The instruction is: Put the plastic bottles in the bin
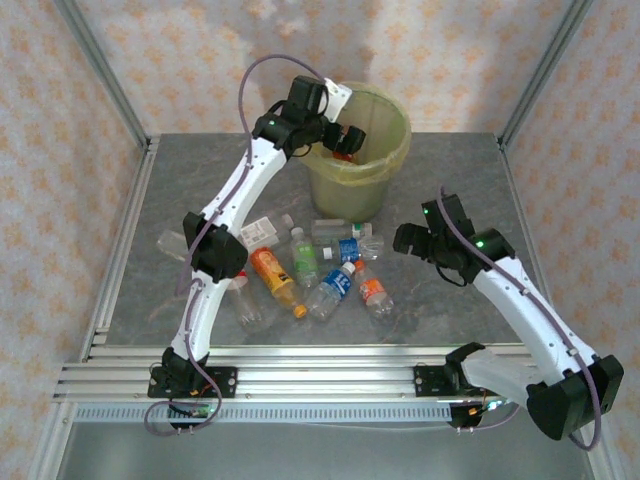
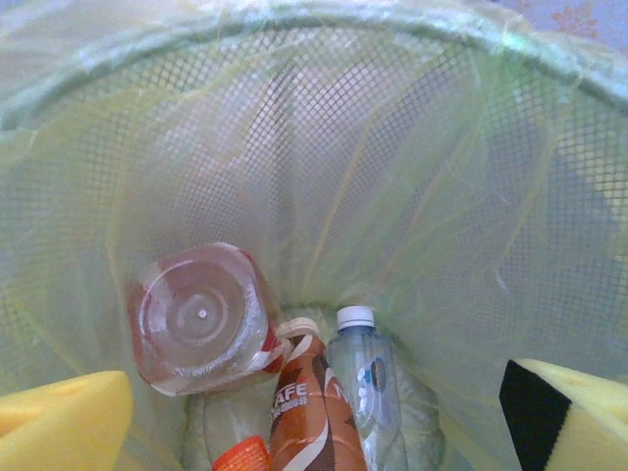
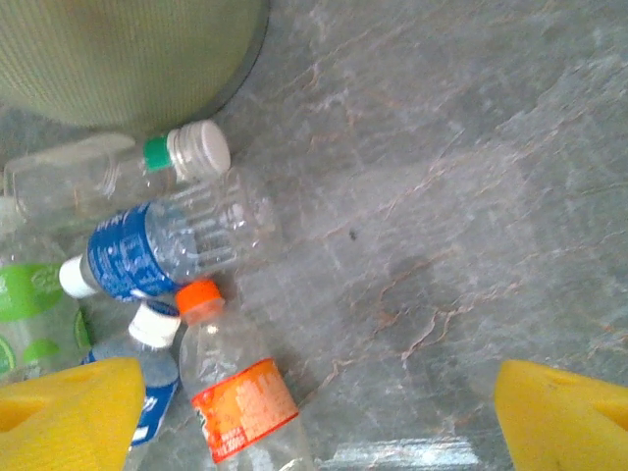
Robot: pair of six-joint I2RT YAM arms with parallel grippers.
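Several plastic bottles [image 2: 368, 378] are seen lying at the bottom of the bin [image 1: 352, 192], among them a brown-labelled bottle [image 2: 314, 417] and a red-labelled bottle [image 2: 196, 319]. The others are scattered on the table [image 3: 442, 196] just in front of it. The left gripper [image 2: 319, 420] is held over the bin's mouth, pads spread wide and nothing between them. The right gripper [image 3: 314, 417] is likewise opened and empty above an orange-labelled bottle [image 3: 243, 404], which is judged the next pick. It is best taken across the label, with the pads kept off the blue-labelled bottle [image 3: 162, 361] just beside it. The left arm is best raised straight up so that the liner [image 2: 442, 196] is not snagged.
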